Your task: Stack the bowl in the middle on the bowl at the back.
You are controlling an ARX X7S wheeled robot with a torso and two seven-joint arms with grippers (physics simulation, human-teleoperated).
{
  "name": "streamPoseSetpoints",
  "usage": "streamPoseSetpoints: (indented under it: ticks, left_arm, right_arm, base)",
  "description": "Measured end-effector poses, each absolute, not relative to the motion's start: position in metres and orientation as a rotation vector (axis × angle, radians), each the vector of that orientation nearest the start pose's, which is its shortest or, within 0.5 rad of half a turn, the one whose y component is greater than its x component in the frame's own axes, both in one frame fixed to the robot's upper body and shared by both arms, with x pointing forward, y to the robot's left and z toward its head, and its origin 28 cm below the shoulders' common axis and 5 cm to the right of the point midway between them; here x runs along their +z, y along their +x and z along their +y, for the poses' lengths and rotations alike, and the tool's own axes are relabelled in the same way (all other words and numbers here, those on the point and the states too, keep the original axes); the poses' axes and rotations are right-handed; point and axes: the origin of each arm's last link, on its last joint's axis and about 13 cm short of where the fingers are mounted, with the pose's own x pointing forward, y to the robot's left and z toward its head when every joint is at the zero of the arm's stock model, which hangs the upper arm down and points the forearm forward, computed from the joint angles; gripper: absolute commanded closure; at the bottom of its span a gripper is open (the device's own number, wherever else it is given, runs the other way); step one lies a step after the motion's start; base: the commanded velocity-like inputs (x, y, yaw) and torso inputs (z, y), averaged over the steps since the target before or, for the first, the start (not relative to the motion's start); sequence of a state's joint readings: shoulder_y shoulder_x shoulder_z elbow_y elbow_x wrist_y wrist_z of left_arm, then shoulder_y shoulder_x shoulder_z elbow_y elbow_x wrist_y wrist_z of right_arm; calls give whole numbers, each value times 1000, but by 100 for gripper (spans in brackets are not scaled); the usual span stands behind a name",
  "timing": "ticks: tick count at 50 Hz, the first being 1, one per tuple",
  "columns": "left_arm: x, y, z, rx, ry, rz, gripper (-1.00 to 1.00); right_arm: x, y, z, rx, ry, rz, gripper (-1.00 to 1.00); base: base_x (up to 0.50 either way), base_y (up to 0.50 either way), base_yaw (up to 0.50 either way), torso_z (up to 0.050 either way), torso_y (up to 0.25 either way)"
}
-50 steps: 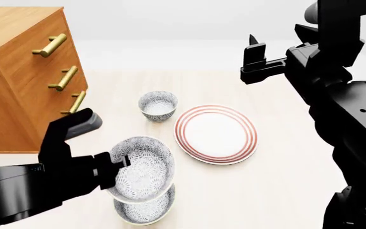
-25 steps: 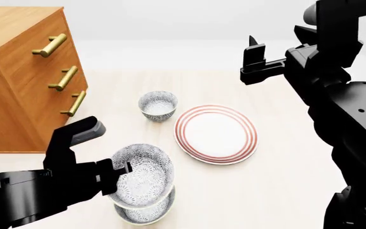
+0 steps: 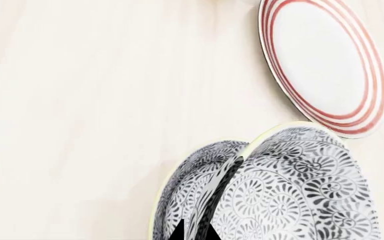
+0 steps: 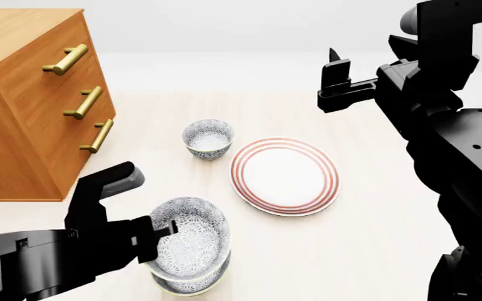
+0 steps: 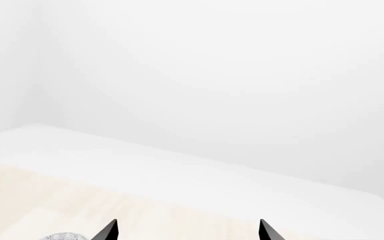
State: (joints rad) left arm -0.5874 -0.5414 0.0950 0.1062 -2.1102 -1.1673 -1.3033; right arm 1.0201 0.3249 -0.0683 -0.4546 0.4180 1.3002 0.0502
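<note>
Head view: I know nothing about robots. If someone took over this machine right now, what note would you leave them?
Left claw: shut on the rim of the middle bowl, held just above the nearest bowl.
Right claw: open, raised, empty.
Third bowl stands farther off, beside the red-ringed plate.
Done: bowl lifted and positioned over its target.
Left: lower it in, then open the claw.

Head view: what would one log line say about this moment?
left pincer: shut on held bowl | held bowl: tilted, above near bowl | right pincer: raised, open, empty
</note>
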Motion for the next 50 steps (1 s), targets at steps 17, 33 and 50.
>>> streamPoseSetpoints:
  ticks: [17,33,50]
  left_arm:
    - [183,232,241,-115,-365,909,100]
    - [176,233,240,-101,-357,929,100]
    - [175,233,240,-102,-357,931,-100]
  right_arm:
    - [291,287,-136,136,-164,-122,-100]
    - [290,286,-137,133,-163,-121,-100]
    - [289,285,-137,131,-161,-119,-100]
  base:
    - [0,0,0,0,1]
    - [0,0,0,0,0]
    - [0,0,0,0,0]
